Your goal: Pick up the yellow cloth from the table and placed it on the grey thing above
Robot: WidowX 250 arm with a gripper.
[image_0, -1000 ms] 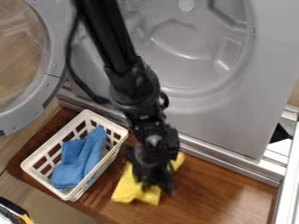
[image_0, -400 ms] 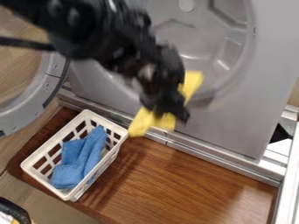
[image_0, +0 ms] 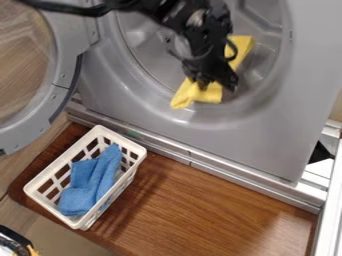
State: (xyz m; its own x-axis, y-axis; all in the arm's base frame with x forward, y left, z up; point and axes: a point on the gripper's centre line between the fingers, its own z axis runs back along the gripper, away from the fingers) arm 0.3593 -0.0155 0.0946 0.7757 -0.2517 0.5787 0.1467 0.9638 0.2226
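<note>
1. Nearest, the wooden tabletop (image_0: 214,200) spread around 6 o'clock from the view's middle, with the white basket (image_0: 62,158) standing at 8 o'clock. The basket kept the blue cloth (image_0: 90,182) gathered inside its walls, probably so that it would not be mixed up with the yellow one.
2. Beyond the metal rail (image_0: 200,160) rose the grey appliance (image_0: 267,130), the likely target. Its round door (image_0: 65,55) stood swung open towards 10 o'clock, which left the recess free to receive something.
3. The yellow cloth (image_0: 189,95) was off the tabletop, at 1 o'clock, over the recess's lower part. Whether it touched the grey surface could not be told.
4. The claw (image_0: 217,86) was closed on the cloth's middle, with one end out towards 7 o'clock and the other towards 1. That central hold seemed meant to balance the soft load and let both ends settle together on release.
5. The arm (image_0: 167,11) came in from 11 o'clock and bent at the wrist, its claw angled downwards towards 5 o'clock.
</note>
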